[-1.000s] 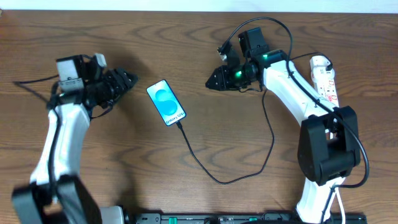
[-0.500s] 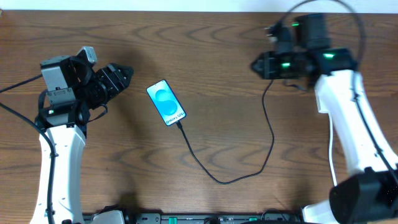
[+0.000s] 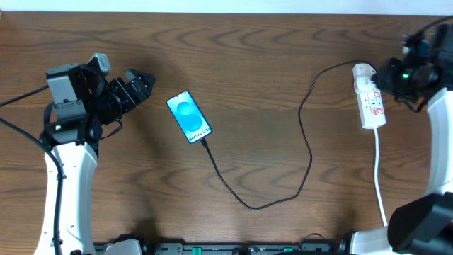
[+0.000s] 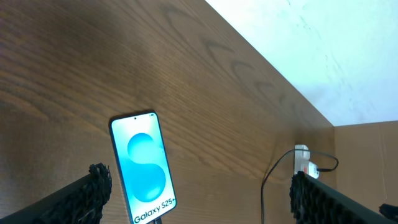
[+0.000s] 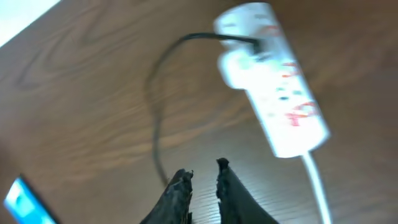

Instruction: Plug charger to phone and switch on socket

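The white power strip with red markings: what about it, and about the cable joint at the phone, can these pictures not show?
- Switch position on the narrow white power strip: too small in the overhead view, smeared by motion blur in the right wrist view, tiny and far off in the left wrist view.
- Whether the thin black charger cable is fully seated in the blue-screened smartphone: too small overhead, cut off by the lower edge in the left wrist view.

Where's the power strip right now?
Overhead, the power strip lies on the right side of the table near the far edge, beside the right gripper; the charger cable runs from its far end.
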